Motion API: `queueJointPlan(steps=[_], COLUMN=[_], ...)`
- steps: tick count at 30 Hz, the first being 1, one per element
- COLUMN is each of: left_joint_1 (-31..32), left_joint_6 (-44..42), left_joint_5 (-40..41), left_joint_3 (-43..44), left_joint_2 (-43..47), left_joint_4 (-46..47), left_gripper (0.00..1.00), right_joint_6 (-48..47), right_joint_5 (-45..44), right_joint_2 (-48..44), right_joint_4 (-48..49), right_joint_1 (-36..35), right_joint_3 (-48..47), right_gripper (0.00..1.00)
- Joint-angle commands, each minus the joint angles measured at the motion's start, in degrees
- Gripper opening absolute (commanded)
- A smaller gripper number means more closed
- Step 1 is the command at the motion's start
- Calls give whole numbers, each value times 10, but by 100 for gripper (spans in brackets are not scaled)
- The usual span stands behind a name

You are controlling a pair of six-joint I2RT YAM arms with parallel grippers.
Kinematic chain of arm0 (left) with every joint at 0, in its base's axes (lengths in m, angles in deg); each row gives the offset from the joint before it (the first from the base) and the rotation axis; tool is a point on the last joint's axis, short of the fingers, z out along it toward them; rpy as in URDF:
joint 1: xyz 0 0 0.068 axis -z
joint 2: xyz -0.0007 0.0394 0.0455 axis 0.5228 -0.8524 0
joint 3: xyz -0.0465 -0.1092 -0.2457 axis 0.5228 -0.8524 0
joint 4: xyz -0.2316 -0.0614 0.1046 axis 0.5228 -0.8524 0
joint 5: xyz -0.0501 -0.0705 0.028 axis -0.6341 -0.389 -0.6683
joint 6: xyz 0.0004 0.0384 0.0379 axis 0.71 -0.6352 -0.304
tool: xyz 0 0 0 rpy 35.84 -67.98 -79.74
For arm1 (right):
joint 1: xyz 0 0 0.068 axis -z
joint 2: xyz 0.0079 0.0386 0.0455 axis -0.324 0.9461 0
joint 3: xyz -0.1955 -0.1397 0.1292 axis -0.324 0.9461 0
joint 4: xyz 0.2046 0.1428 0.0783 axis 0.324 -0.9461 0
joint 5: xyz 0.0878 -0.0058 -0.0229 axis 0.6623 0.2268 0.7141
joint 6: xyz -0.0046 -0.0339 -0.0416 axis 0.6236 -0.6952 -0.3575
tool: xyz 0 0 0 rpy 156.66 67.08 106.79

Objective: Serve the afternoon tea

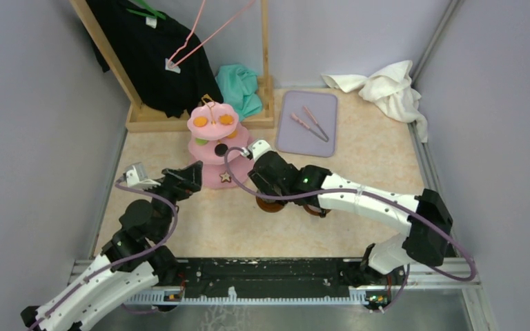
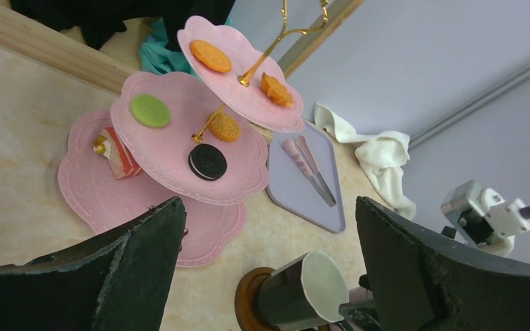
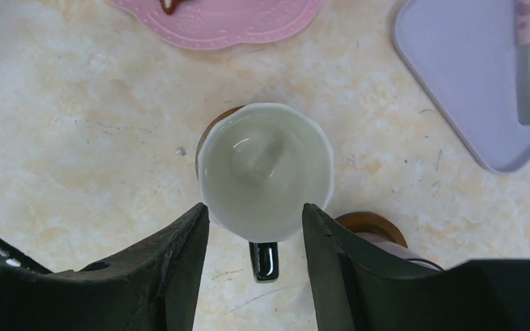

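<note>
between the fingers of the right pincer nothing, cream mug beyond them on a brown saucer, left pincer spread wide and empty, pink stand just beyond it

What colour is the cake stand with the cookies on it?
Pink with a gold stem and handle. The cake stand shows best in the left wrist view.

Soft, even light falls from overhead, and the table shows only faint, short shadows. The top external view is sharp, though the white towel is nearly washed out. In the right wrist view a pale sheen glares inside the cream mug, and the right fingers are dark and blurred near the lens. The left fingers are equally murky, while the pink stand beyond is crisp.
</note>
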Motion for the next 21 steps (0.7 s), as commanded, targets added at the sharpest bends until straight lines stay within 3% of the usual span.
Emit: queueJointPlan(steps=[1,12,21], left_joint_1=[3,3,3], left_joint_6=[26,35,42], left_joint_5=[48,61,65], left_joint_3=[-9,-16,-18], left_joint_2=[16,32,36], left_joint_4=[-16,-24,-31], left_gripper=[98,99,99], right_joint_6=[-33,-79,-116], right_joint_5=[62,85,74], right_joint_2=[23,64,93], right_joint_4=[32,46,57], right_joint_1=[-5,-5,-5], right_joint_3=[-28,-27,-16], right_gripper=[53,52,38])
